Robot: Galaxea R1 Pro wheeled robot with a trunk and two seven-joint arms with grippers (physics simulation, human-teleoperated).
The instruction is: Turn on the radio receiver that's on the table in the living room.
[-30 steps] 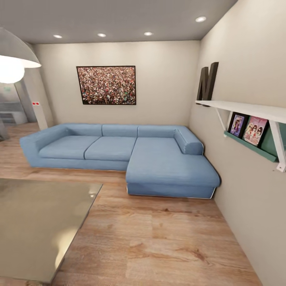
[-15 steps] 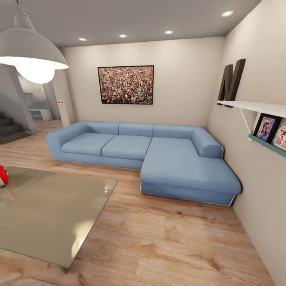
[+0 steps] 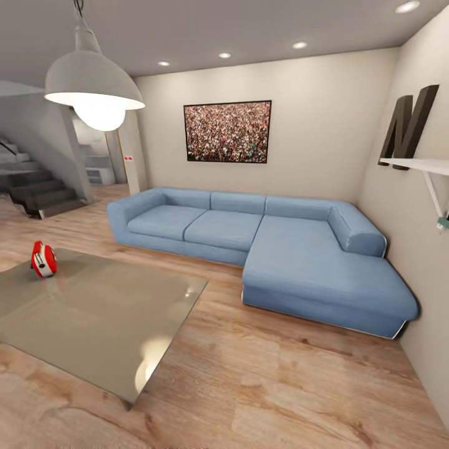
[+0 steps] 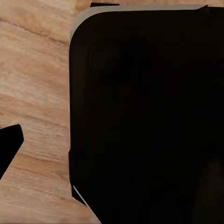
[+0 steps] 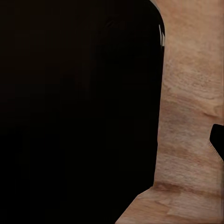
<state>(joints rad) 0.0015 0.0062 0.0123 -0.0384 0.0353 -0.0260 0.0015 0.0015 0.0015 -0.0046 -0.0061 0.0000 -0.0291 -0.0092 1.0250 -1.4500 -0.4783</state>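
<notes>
Red against grey, the radio receiver stands at our nine o'clock, near the far left corner of the table, tilted a little and mirrored in the glossy top. We see its white band and a dark handle (its dial is too small to read from here). The table spreads from nine toward seven o'clock over the light wood floor of the living room. At twelve to three o'clock the blue L-shaped sofa sits against the beige wall, with the framed crowd picture above it. A white pendant lamp hangs lit at eleven o'clock, dark stairs lie at ten, and a big dark letter N stands on a white shelf at two. From each wrist camera we see a black body close over floor planks; whether our left or right gripper is wide or narrow, we cannot tell.
</notes>
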